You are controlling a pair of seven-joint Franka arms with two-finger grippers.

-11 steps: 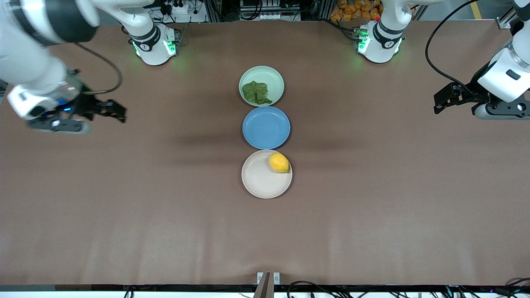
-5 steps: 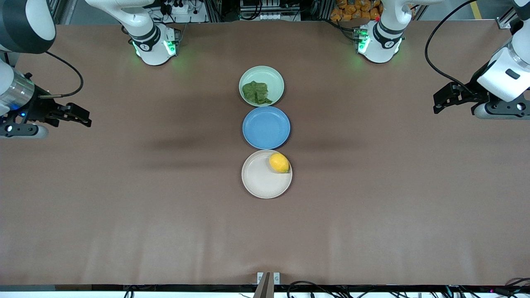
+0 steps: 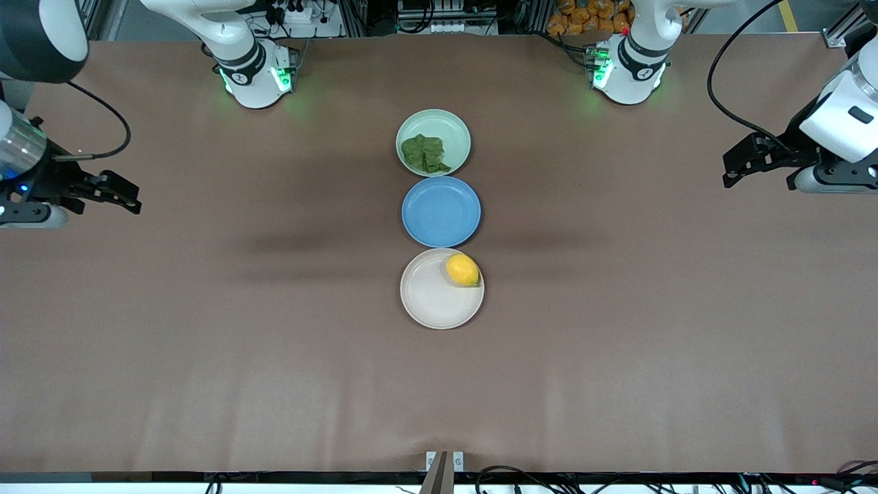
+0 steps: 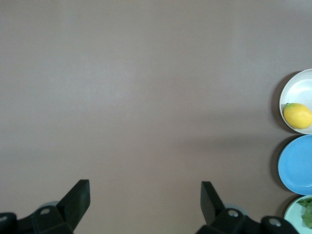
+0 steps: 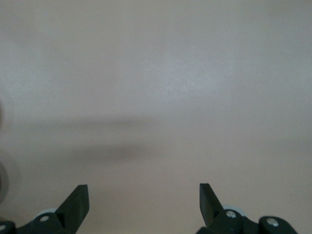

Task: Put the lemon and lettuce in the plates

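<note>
The lettuce (image 3: 425, 154) lies in the mint green plate (image 3: 453, 126). The lemon (image 3: 463, 269) lies in the cream white plate (image 3: 431, 300), at its rim toward the left arm's end. The lemon (image 4: 297, 116) and its plate (image 4: 295, 87) also show in the left wrist view, with a bit of lettuce (image 4: 307, 212). My left gripper (image 3: 728, 171) is open and empty over the table's left-arm end (image 4: 145, 195). My right gripper (image 3: 130, 199) is open and empty over the right-arm end (image 5: 144, 195). Both are far from the plates.
A blue plate (image 3: 441, 210) sits empty between the two task plates; it also shows in the left wrist view (image 4: 295, 165). The three plates form a line down the table's middle. The arm bases (image 3: 254, 75) (image 3: 627, 68) stand at the table's top edge.
My right gripper has drawn away from the plates toward the right-arm end of the table. My left gripper has hardly moved. The lemon, lettuce and plates have not moved.
</note>
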